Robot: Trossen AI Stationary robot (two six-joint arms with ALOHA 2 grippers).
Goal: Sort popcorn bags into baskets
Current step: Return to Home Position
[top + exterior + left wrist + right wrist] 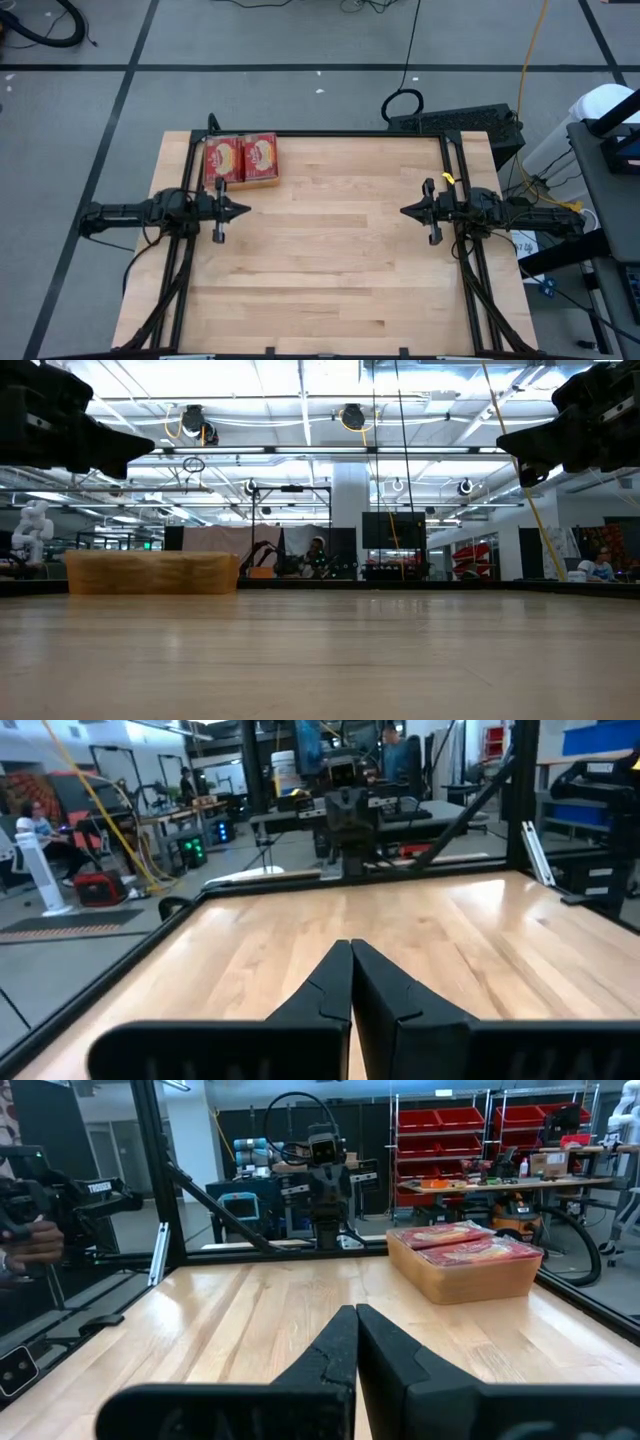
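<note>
Your pale wooden table (330, 250) in a black frame (350, 133), you have one orange bin (150, 573) sitting flat on it, near its far left corner

A pale wooden table (320, 270) carries a black metal frame (340, 133) along its edges. Around the table lies a grey floor (250, 40) crossed by dark lines. Just beyond the table's far edge sit a looped black cable (404, 93) and a black box (465, 122), with a yellow cable (530, 50) trailing past them. Farther from the table stand red shelves (470, 1120) and a seated person (45, 832).
</note>
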